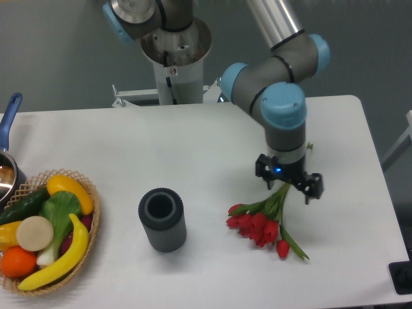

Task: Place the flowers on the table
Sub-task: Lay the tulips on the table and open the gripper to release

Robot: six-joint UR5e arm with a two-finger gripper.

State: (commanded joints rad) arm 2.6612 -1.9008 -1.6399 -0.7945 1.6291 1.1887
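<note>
The flowers [261,226], a bunch of red tulips with green stems, lie on the white table [212,141] at the front right, heads toward the left and front. My gripper [288,185] hangs straight down over the stem end, and the stems lie below its black fingers. The fingers are open and stand apart from the stems. The heads and lower leaves touch the tabletop.
A dark grey ribbed cylinder vase [162,219] stands upright left of the flowers. A wicker basket [90,215] of fruit and vegetables sits at the front left corner. A blue-handled pot [8,138] is at the left edge. The robot base [175,51] stands behind the table.
</note>
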